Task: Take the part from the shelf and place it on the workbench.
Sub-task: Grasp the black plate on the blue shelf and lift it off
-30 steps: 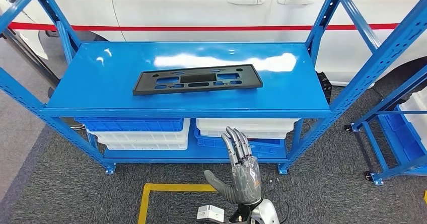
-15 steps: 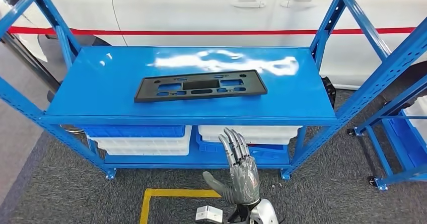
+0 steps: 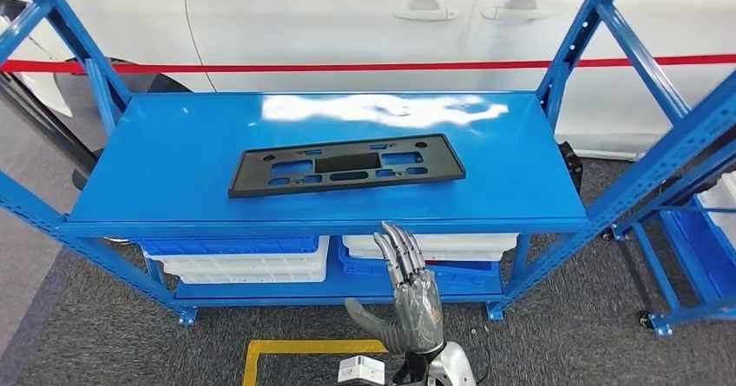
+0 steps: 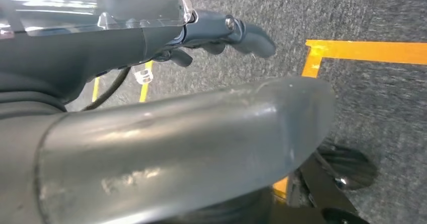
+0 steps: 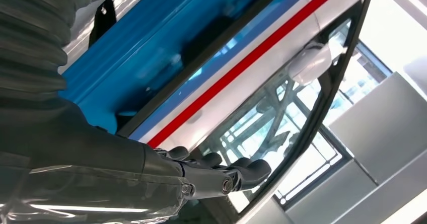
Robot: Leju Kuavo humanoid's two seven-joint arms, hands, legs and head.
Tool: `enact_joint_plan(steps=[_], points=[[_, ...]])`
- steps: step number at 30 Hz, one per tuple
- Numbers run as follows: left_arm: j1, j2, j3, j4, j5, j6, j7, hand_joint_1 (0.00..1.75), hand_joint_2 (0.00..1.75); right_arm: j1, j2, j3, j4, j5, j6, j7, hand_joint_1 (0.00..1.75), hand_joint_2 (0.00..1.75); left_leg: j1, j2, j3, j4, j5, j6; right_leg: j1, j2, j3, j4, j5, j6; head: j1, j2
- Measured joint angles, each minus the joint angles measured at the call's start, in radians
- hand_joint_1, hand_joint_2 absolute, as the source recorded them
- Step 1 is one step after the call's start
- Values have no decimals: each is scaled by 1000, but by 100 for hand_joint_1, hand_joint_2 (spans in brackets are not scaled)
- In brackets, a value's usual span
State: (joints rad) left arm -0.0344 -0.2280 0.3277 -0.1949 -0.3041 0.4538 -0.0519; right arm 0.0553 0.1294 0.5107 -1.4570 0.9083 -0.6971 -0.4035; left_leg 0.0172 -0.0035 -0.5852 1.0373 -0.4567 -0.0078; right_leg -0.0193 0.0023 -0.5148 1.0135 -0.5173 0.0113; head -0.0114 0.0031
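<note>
1. The robot's right hand [image 3: 410, 295] is raised at the 6 o'clock edge of the head view, palm facing away, fingers [image 3: 397, 249] straight and slightly apart, thumb out to the side — it holds nothing.
2. In the right wrist view, the same fingers [image 5: 236, 172] extend into open air, touching nothing, with a white car and its red stripe beyond.
3. The left hand [image 4: 211, 32] hangs low over dark carpet with a yellow floor line [image 4: 362, 51]; its fingers are open and extended.
4. The part [image 3: 345, 166] — a flat black rectangular panel with cut-outs — lies on the top level of the blue shelf [image 3: 174, 152], at about 12 o'clock from the right hand and well apart from it.
5. White and blue bins [image 3: 252, 258] sit on the lower level, just beyond the raised fingertips.
6. My reading: this is the approach step; the part has not been touched.
7. The next move likely calls for lifting the right hand above the shelf's front edge and reaching forward to the panel's near long edge, where a thin flat piece offers little to grip.
</note>
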Motion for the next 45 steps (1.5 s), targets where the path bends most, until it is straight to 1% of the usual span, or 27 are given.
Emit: enact_joint_plan(steps=[2,3,4,6,7,8,9,10,11,12,14,17,19,22,23,24,25,27,29,30,31,32,34,35,39,41,45], points=[[2,5,3,0,0,-13,-5,0,0,1,-5,6,2,-2,0,9,0,175,-1,-2,11,-8,-7,22,-2,-1,1,14,-2,8,5,0],[3,6,3,0,0,-18,-7,0,0,1,-6,8,4,1,0,16,0,175,-1,-2,20,-13,-10,30,-4,-2,-8,40,-9,12,6,0],[4,7,4,0,0,-20,-9,0,0,1,-7,10,5,4,0,23,0,175,-1,-3,29,-17,-12,37,-4,-2,-31,84,-24,13,8,0],[4,6,7,0,0,-20,-11,0,0,1,-10,14,7,9,0,33,0,175,-5,-2,39,-17,-20,46,-2,-2,-113,207,-68,14,10,0],[4,6,9,0,1,-20,-12,0,0,2,-13,17,9,10,0,36,0,175,-7,-3,44,-17,-26,49,-1,-2,-155,258,-82,13,11,0],[5,7,11,0,2,-20,-12,0,0,2,-15,19,11,11,0,39,0,175,-11,-3,51,-17,-33,50,0,-2,-184,281,-80,11,11,0],[6,7,14,0,5,-20,-11,0,0,3,-18,22,13,11,0,42,0,175,-14,-4,61,-17,-40,51,3,-2,-195,269,-58,6,11,0],[6,7,17,0,7,-20,-11,0,0,3,-20,24,14,11,0,43,0,175,-17,-5,74,-17,-49,50,6,-2,-189,226,-19,-2,11,0],[7,7,20,0,10,-21,-9,0,0,3,-22,27,15,11,0,45,0,175,-20,-5,87,-18,-58,50,12,-2,-173,162,31,-13,11,0],[8,6,22,0,11,-22,-6,0,0,2,-24,29,16,10,0,47,0,175,-23,-5,99,-18,-67,48,19,-2,-157,107,66,-25,9,0],[7,4,25,0,11,-23,-1,0,0,2,-27,34,17,10,0,53,0,175,-23,-5,108,-21,-79,40,30,-2,-141,38,97,-42,3,0],[3,3,26,0,10,-24,0,0,0,3,-29,39,18,9,0,60,0,175,-21,-3,120,-14,-79,22,30,1,-119,11,98,-52,0,0],[2,3,28,0,10,-26,0,0,0,2,-30,42,18,11,0,61,0,175,-21,-2,110,31,-94,12,22,1,-94,-5,93,-57,-2,0],[0,5,30,0,-8,-31,4,0,0,-3,-29,44,18,55,0,64,0,175,-12,-2,11,187,-168,-4,19,0,-79,-9,80,-61,-7,0],[0,6,30,0,-19,-32,9,0,0,-6,-27,40,18,101,0,64,0,175,-9,-2,-20,222,-181,-9,18,0,-76,-8,76,-60,-7,0],[0,7,29,0,-31,-34,15,0,0,-9,-22,31,18,164,0,64,0,175,-6,-2,-36,227,-172,-13,18,1,-72,-6,71,-58,-7,0],[0,8,27,0,-43,-36,22,0,0,-13,-14,19,18,232,0,64,0,175,-4,-1,-37,199,-141,-16,17,2,-67,-4,65,-56,-7,0],[0,9,23,0,-61,-38,31,0,0,-23,7,-10,15,343,0,64,0,175,-1,-1,-4,83,-53,-18,14,3,-55,2,53,-48,-7,0],[-2,10,21,0,-72,-39,35,0,0,-34,26,-31,13,389,-1,64,0,175,-5,1,16,4,-21,-9,15,2,-52,7,45,-38,-8,0],[-3,11,20,0,-76,-41,36,0,0,-41,33,-40,13,397,-1,64,0,175,-8,1,17,-6,-22,-2,16,0,-53,8,43,-33,-7,0],[-3,11,19,0,-79,-42,37,0,0,-49,41,-47,14,399,-1,61,0,175,-9,2,16,-10,-19,3,18,-1,-55,10,41,-34,-6,0],[-3,12,18,0,-81,-44,37,0,0,-58,48,-55,15,397,-1,57,0,175,-9,1,17,-11,-10,7,19,-2,-56,10,41,-39,-4,0],[-3,12,17,0,-83,-48,37,0,0,-73,62,-67,19,388,-1,45,0,175,-9,0,18,-14,-4,7,21,-2,-55,10,41,-54,-2,0],[-4,12,17,0,-83,-50,37,0,0,-78,68,-73,22,385,-1,39,0,175,-10,0,18,-14,-4,8,20,-2,-54,8,42,-56,-2,0],[-5,12,17,0,-83,-52,37,0,0,-86,86,-97,33,380,-1,23,0,175,-11,-1,20,-14,-7,16,20,-2,-48,0,43,-54,-2,0],[-5,12,17,0,-83,-52,38,0,0,-86,89,-105,37,380,-1,22,0,175,-12,-1,21,-14,-9,19,19,-2,-46,-1,43,-50,-2,0],[-6,12,17,0,-84,-52,41,0,0,-86,92,-112,44,379,-1,16,0,175,-15,-1,22,-13,-10,22,15,-2,-45,-4,42,-22,-2,0]])
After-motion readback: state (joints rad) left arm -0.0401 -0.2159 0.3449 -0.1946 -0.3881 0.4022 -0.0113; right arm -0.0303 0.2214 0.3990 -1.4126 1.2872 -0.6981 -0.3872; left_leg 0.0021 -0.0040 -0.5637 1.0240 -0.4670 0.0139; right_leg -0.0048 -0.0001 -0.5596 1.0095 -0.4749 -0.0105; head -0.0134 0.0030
